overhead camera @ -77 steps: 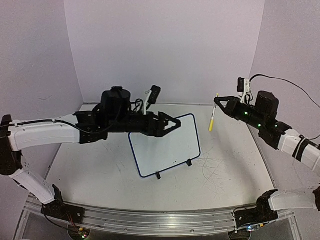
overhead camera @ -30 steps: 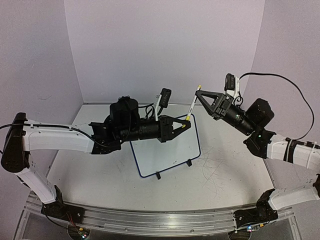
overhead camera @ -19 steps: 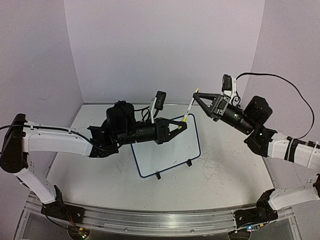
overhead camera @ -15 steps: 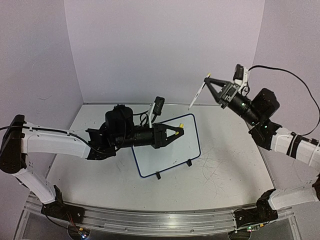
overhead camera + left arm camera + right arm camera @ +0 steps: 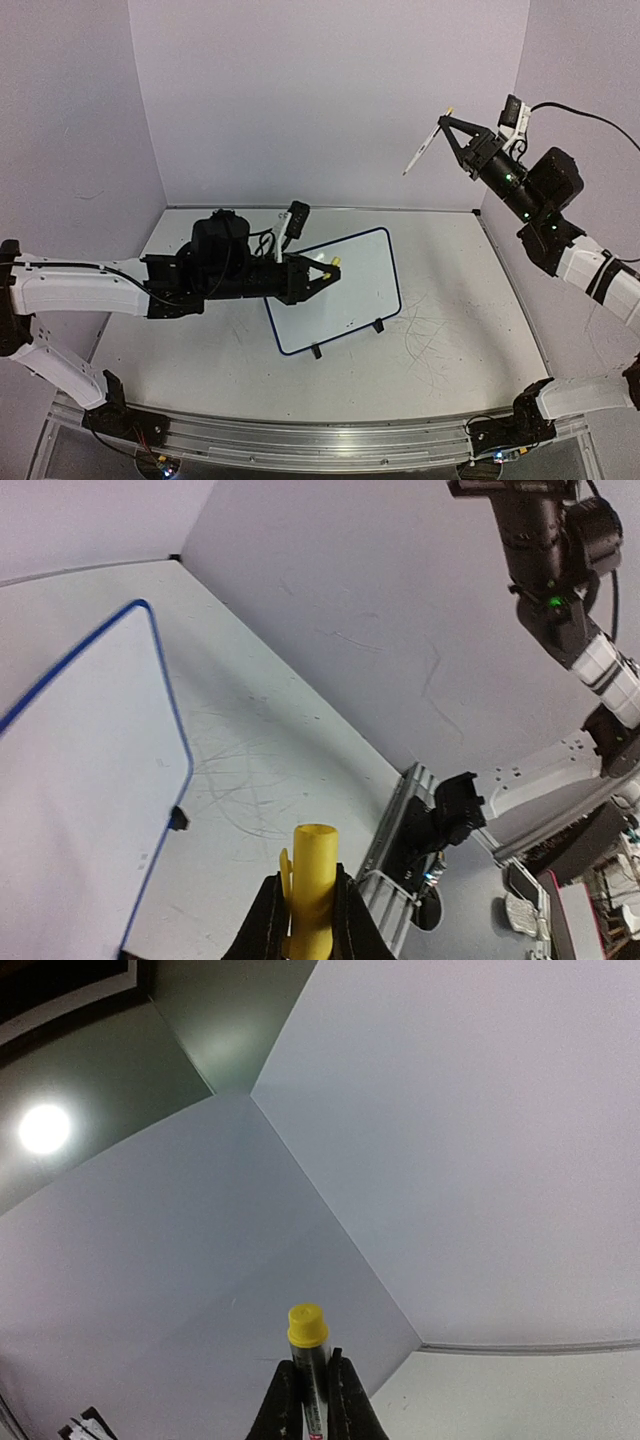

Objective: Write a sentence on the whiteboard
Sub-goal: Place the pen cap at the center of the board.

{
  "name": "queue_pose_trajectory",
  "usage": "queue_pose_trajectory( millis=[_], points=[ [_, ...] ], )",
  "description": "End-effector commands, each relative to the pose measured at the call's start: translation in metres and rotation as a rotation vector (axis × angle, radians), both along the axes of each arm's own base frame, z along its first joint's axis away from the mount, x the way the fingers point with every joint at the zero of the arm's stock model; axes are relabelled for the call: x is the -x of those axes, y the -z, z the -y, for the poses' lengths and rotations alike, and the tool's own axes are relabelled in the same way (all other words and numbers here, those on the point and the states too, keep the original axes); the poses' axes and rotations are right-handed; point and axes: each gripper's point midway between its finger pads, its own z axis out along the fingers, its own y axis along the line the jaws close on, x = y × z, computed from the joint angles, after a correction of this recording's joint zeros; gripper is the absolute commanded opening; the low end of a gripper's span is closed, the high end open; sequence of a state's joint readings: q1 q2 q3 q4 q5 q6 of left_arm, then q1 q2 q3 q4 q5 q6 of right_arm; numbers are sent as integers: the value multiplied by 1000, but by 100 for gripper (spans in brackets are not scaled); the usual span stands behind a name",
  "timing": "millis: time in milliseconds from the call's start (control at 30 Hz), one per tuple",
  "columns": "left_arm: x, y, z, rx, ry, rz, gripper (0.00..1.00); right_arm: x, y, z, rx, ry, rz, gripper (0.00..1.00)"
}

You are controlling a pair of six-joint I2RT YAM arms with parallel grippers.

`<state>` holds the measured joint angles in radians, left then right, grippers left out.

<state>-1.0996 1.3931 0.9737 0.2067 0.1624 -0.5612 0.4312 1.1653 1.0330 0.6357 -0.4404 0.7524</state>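
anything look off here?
Nothing damaged or spilled. The whiteboard sits skewed and blank; the right gripper holds the marker high, far from it, and the left gripper pinches a yellow cap.

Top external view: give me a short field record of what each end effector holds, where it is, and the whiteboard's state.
left end effector: shut on yellow cap, over the whiteboard's upper left part
right end effector: shut on marker, raised high at the right, far from the board
marker: cap off, tip in the air pointing down-left
whiteboard: propped on its feet, tilted
writing: none visible on the board
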Motion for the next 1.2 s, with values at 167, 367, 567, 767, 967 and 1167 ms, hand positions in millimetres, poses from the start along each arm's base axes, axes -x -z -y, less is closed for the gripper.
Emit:
queue_pose_trajectory(
  millis=[167,367,567,767,967,1167],
  points=[
    [-102,36,-207,-289,-736,-143,0,9,23,13,190,113,7,0],
    [-91,134,-232,-491,-829,-315,0,13,22,11,194,95,11,0],
    [-88,199,-239,-650,-849,-384,0,14,25,11,192,92,3,0],
    [-85,232,-242,-740,-856,-425,4,17,28,13,188,91,-4,0],
    [-81,248,-243,-773,-853,-454,14,15,35,14,191,97,-18,0],
    [-80,251,-242,-781,-849,-455,20,13,38,11,191,86,-23,0]
  ],
)
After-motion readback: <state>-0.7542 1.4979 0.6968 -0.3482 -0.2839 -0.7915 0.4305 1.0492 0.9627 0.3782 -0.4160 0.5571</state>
